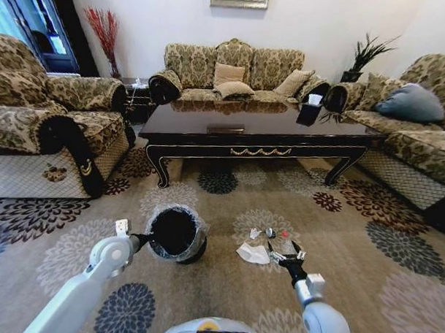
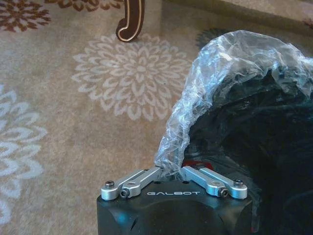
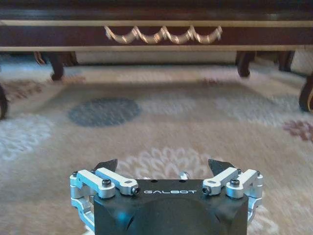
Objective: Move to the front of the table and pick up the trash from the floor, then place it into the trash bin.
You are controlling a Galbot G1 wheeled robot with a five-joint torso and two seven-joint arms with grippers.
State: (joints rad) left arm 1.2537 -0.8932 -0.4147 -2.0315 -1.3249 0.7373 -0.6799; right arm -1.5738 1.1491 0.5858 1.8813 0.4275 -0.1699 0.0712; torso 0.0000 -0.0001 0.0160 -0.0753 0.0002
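- The right gripper (image 1: 287, 250) hung low over the patterned carpet (image 1: 364, 288), its jaws spread wide and holding nothing; in the right wrist view (image 3: 165, 166) the two dark fingertips stood well apart with bare carpet between them.
- Just beside that gripper lay the trash: a crumpled white paper piece (image 1: 253, 253) on its left, and a small silvery wrapper (image 1: 269, 232) and a tiny red bit (image 1: 284, 233) slightly farther on.
- To do this step well, I judged the open jaws should be centred over one scrap, the paper being the easiest, and pressed straight down to the pile before closing, since such thin pieces can slip out or be pushed aside.
- The left gripper (image 1: 142, 240) was closed on the crinkly plastic bag (image 2: 195, 103) at the rim of the trash bin (image 1: 176, 234); the left wrist view showed its jaws (image 2: 169, 171) pinched together on the liner.
- The bin stood near the scraps, on their left, so the carry should be short.
- Beyond stood the coffee table (image 1: 253, 127), its gold scroll ornament (image 3: 163, 34) facing the robot.
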